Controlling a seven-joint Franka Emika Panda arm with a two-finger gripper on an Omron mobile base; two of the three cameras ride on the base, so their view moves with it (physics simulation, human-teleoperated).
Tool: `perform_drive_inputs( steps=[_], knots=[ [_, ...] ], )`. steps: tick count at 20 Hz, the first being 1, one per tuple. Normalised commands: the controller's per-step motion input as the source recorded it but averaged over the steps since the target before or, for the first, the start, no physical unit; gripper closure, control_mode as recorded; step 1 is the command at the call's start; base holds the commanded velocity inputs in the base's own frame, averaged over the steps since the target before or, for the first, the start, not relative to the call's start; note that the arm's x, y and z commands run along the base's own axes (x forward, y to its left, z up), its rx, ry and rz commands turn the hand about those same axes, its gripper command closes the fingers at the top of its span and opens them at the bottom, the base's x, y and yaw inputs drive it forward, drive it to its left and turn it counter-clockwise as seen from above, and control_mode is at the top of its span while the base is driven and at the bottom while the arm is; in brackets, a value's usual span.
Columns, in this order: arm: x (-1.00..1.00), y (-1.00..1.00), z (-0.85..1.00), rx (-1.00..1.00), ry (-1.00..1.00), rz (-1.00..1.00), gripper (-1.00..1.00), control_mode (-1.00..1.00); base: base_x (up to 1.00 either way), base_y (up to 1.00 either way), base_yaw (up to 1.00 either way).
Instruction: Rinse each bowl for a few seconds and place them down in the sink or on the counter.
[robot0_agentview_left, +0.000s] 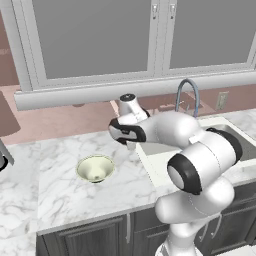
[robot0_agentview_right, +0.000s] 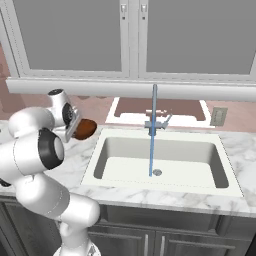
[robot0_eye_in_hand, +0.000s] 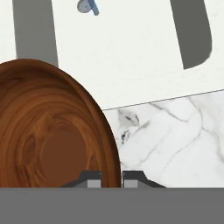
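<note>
Marble counter (robot0_agentview_right: 165, 196) surrounds the sink (robot0_agentview_right: 160, 165), water running. My gripper (robot0_eye_in_hand: 111, 178) pinches the brown bowl (robot0_agentview_right: 85, 128) by its rim, left of the basin; the cream bowl (robot0_agentview_left: 95, 168) waits farther left. Next, I'd carry mine right under the stream (robot0_agentview_right: 151, 145).

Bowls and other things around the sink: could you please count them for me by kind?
Brown bowl, held by the gripper: 1
Cream bowl on the counter: 1
Sink: 1
Faucet, water running: 1
Wall outlet: 1
Total: 5
</note>
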Motion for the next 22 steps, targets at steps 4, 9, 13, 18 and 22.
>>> perform_drive_inputs(
  steps=[4, 9, 13, 18, 22],
  knots=[
    [0.18, 0.24, -0.14, 0.0, 0.0, 0.07, 1.0, -1.0, 0.0, 0.0, 0.0],
    [0.27, 0.09, -0.18, 0.0, -0.02, 0.07, 1.0, -1.0, 0.0, 0.0, 0.0],
    [0.27, 0.0, -0.22, 0.0, -0.02, 0.06, 1.0, -1.0, 0.0, 0.0, 0.0],
    [0.25, 0.04, -0.26, 0.0, 0.0, 0.05, 1.0, -1.0, 0.0, 0.0, 0.0],
    [0.21, 0.1, -0.27, 0.0, 0.0, 0.04, 1.0, -1.0, 0.0, 0.0, 0.0]
  ],
)
